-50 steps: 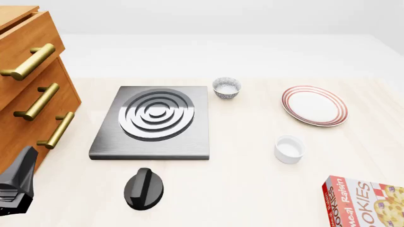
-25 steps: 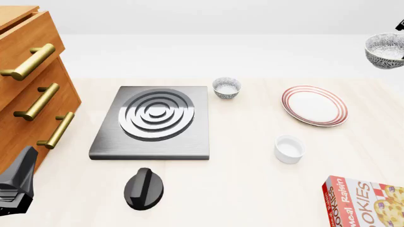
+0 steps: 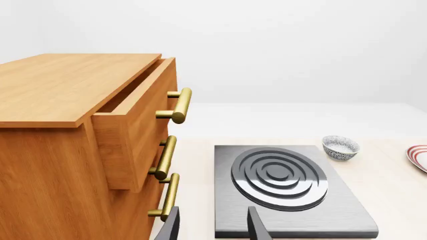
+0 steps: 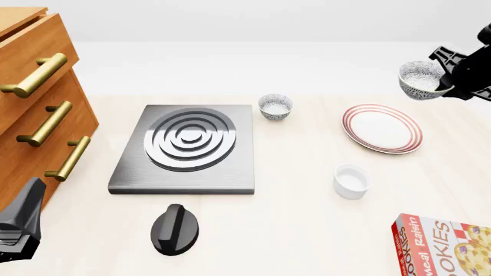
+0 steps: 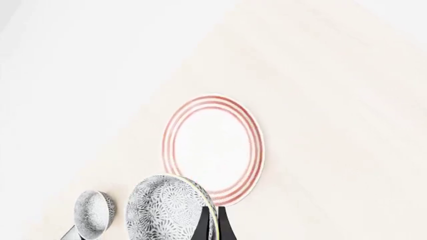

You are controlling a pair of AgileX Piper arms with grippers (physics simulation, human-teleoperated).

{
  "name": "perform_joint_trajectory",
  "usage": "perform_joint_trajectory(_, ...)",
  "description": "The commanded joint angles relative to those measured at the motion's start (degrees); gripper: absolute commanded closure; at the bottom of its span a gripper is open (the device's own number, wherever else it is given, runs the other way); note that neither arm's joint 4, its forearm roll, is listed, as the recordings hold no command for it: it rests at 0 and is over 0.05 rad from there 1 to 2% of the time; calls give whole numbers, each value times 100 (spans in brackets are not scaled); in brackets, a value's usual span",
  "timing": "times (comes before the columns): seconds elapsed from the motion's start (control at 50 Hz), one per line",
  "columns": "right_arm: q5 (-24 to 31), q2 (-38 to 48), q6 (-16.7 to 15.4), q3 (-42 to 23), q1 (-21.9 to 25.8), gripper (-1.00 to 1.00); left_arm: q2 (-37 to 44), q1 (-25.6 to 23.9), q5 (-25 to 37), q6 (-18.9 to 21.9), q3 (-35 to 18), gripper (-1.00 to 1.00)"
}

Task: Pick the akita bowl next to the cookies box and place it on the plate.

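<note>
The right gripper [image 4: 449,80] is clamped on the rim of the akita bowl [image 4: 421,80] and holds it in the air, at about 1 o'clock from the plate [image 4: 382,127]. The twin bowl [image 4: 275,106] stands at 2 o'clock from the stove plate [image 4: 186,148]. The cookies box [image 4: 445,245] lies at 5 o'clock. The left gripper [image 3: 212,227] has its fingers apart and holds nothing.

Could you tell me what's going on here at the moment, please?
The right gripper is holding the akita bowl by its rim, in the air above the table beyond the plate, which is bare. The twin bowl sits beside the stove plate, and a white cup stands between the plate and the cookies box. The left gripper hangs open near the drawer unit, holding nothing.
</note>
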Motion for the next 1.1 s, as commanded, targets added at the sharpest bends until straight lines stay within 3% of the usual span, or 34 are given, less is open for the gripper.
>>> perform_joint_trajectory(0.02, -412, 123, 271, 297, 200, 100, 1, 1, 0, 0, 0, -100)
perform_joint_trajectory(0.5, -995, 627, 377, 530, 273, 100, 0, 0, 0, 0, 0, -100)
perform_joint_trajectory(1.1, -1295, 1330, 320, 203, 348, 100, -1, 0, 0, -1, 0, -100)
